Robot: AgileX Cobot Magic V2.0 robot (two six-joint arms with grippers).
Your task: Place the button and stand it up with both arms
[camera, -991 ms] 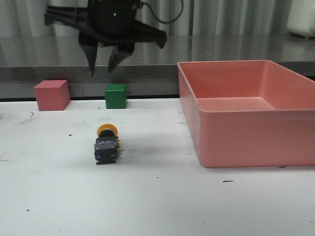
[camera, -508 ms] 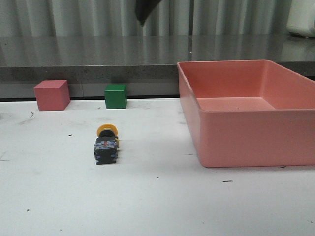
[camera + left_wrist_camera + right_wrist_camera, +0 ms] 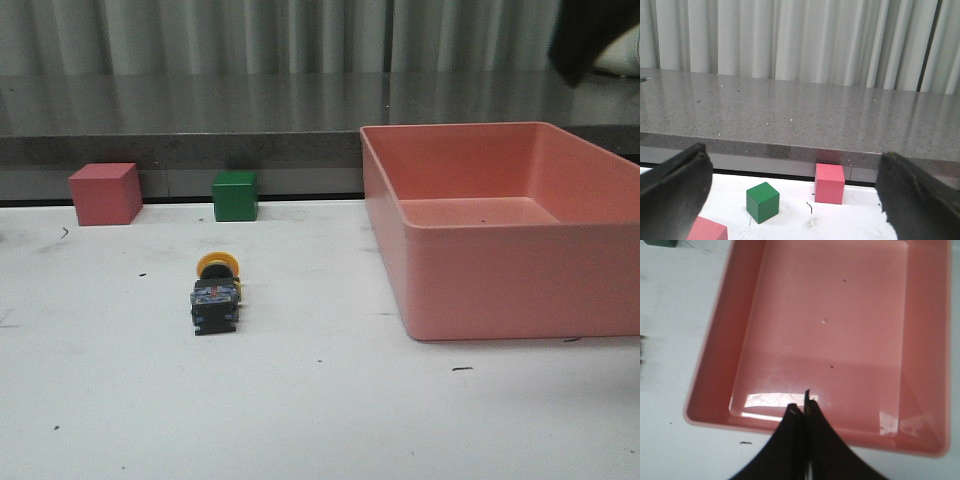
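Note:
The button (image 3: 217, 292) lies on its side on the white table, its yellow-orange cap toward the back and its black body toward the front; no gripper is near it. In the front view, a dark blur at the top right is my right gripper (image 3: 583, 38), above the pink bin. In the right wrist view, my right gripper (image 3: 803, 407) hangs over the bin's near wall, jaws pressed together and holding nothing. My left gripper (image 3: 795, 200) is out of the front view. Its fingers (image 3: 672, 192) stand wide apart and empty.
A large pink bin (image 3: 480, 285) fills the right side of the table. A pink cube (image 3: 104, 193) and a green cube (image 3: 235, 195) sit along the back edge, under a grey counter. The left wrist view shows the green cube (image 3: 762, 202) and the pink cube (image 3: 829, 183).
The dark gripper that hung above the green cube moved up and to the right, and its fingertips now show at the top right above the bin. The button has not moved.

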